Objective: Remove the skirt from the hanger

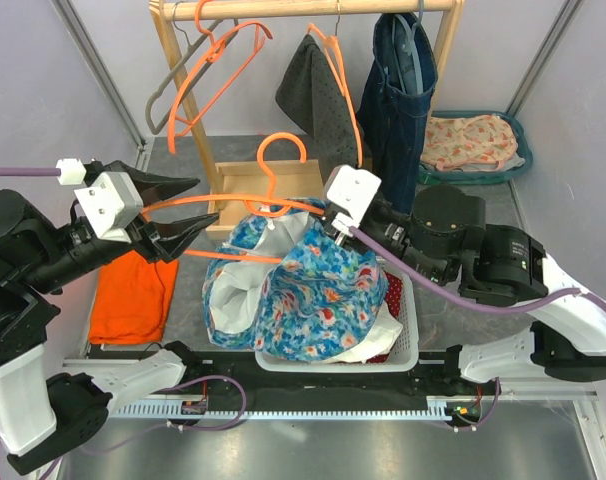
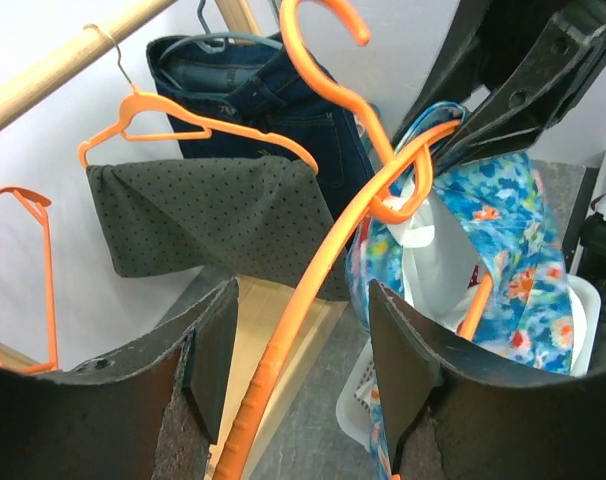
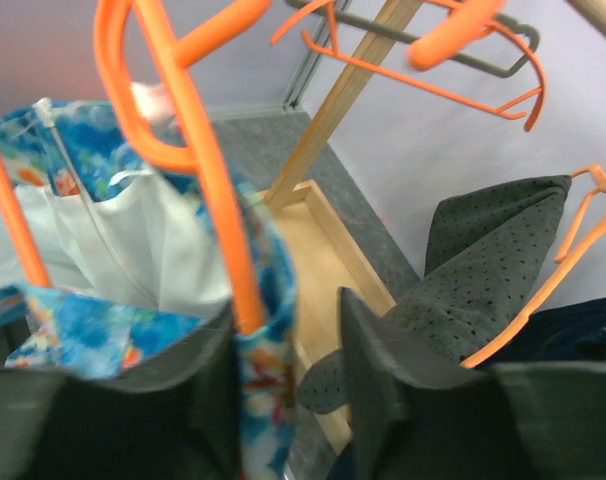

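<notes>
The blue floral skirt (image 1: 303, 285) with white lining hangs on an orange hanger (image 1: 273, 175) over a white basket. My left gripper (image 1: 191, 210) is open. The hanger's left arm (image 2: 328, 235) runs between its fingers without being clamped. My right gripper (image 1: 330, 222) is at the skirt's waistband on the hanger's right side. In the right wrist view it (image 3: 288, 305) is open, with the hanger arm (image 3: 198, 170) and the skirt's edge (image 3: 268, 370) lying against one finger. The skirt also shows in the left wrist view (image 2: 503, 230).
The white basket (image 1: 408, 330) holds clothes under the skirt. Orange cloth (image 1: 133, 295) lies at the left. The wooden rack (image 1: 313, 8) carries empty hangers (image 1: 218, 70), a grey dotted garment (image 1: 318, 95) and jeans (image 1: 398, 90). A teal tray (image 1: 518, 135) of clothes stands back right.
</notes>
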Controlling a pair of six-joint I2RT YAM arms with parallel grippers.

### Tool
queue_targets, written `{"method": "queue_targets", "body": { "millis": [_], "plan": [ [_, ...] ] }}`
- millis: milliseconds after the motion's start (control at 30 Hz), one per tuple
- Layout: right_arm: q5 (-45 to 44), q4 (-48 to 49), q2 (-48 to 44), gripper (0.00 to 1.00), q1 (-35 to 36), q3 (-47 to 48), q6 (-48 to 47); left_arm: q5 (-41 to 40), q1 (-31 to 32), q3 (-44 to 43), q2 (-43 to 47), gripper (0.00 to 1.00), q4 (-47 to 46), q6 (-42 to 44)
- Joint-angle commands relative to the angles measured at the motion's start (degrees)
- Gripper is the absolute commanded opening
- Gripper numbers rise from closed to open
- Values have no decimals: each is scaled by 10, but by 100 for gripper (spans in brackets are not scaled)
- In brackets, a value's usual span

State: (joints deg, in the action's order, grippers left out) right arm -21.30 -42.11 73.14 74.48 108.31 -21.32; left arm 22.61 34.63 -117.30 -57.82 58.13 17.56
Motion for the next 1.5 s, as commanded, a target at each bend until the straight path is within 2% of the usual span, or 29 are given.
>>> {"method": "queue_targets", "body": {
  "millis": [0, 100, 333, 433, 500, 667, 867, 967, 1133, 1267, 1467],
  "plan": [
    [-47, 113, -46, 52, -1, -15, 21, 19, 8, 11, 15, 2, 17, 6],
    [-72, 127, -74, 67, -2, -37, 24, 13, 8, 14, 17, 2, 24, 10],
    [-130, 132, -141, 73, -1, -95, 38, 13, 8, 1, 12, 2, 27, 1],
    [-132, 135, -169, 72, -2, -132, 54, 11, 8, -1, 12, 2, 26, -3],
    [-131, 140, -179, 68, -2, -151, 66, 12, 8, -1, 10, 2, 25, -8],
    [-125, 140, -177, 65, -2, -172, 84, 34, 7, 21, 9, 2, 20, -34],
    [-97, 134, -118, 72, -1, -264, 146, 36, 7, 149, 27, 2, 11, -38],
    [-96, 147, -30, 73, -2, -295, 185, 23, 8, 209, 35, 2, 1, -24],
    [-99, 191, 52, 72, -27, -313, 198, -19, 8, 330, 66, 2, -34, -4],
    [-82, 219, 75, 71, -74, -325, 211, -38, 8, 427, 71, 2, -69, 8],
    [-69, 252, 57, 70, -112, -383, 232, -49, 7, 534, 69, 2, -116, 5]
  ]
}}
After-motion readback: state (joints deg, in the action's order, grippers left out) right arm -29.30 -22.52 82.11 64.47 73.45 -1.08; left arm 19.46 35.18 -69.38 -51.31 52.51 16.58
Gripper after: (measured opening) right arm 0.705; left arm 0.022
